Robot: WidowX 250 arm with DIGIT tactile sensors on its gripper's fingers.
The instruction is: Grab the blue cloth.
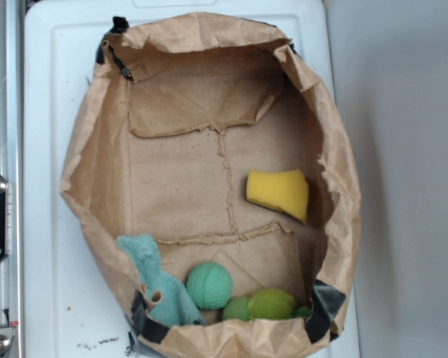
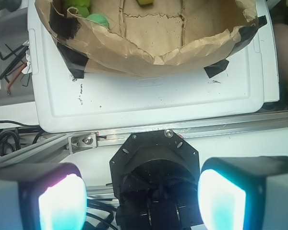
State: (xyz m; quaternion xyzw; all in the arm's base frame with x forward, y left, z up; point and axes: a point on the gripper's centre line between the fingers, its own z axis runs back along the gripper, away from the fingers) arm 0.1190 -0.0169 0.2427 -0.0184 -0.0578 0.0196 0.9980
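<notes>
The blue cloth (image 1: 157, 283) is a fuzzy teal rag lying lengthwise in the near left corner of the brown paper bag (image 1: 81, 160), its lower end against the bag wall. No gripper shows in the exterior view. In the wrist view my gripper (image 2: 141, 201) is open, its two glowing pads (image 2: 62, 201) far apart with nothing between them. It hangs outside the bag, over the black robot base (image 2: 156, 167) and the metal rail (image 2: 86, 139). The bag's rim (image 2: 149, 55) hides the cloth in that view.
Beside the cloth lies a round teal-green ball (image 1: 209, 285), then lime-green balls (image 1: 271, 303). A yellow sponge wedge (image 1: 278, 194) rests near the bag's right wall. The bag stands on a white plastic lid (image 1: 45, 112). Allen keys and cables (image 2: 9, 52) lie off the lid.
</notes>
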